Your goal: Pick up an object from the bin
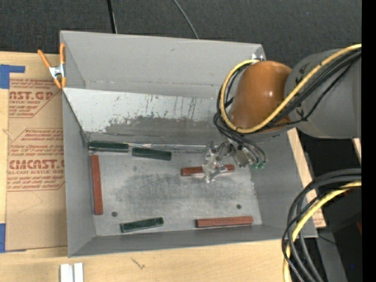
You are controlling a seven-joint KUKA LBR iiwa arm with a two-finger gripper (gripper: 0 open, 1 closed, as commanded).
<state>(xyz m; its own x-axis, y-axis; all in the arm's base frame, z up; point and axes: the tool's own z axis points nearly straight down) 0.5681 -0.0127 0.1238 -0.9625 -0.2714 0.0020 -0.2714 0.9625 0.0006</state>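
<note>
My gripper (212,170) is low in the right half of the bin, under the orange wrist cover. Its metal fingers stand on either side of a short red-brown bar (191,171) that lies flat on the bin floor; the bar's right end passes between them and shows again at their right. The jaws look close round the bar. A dark green bar (151,153) lies a little to the upper left of it.
Another dark green bar (108,147) lies along the back wall at the left. A long red-brown bar (96,184) runs down the left side. Near the front lie a dark green bar (141,224) and a red-brown bar (224,221).
</note>
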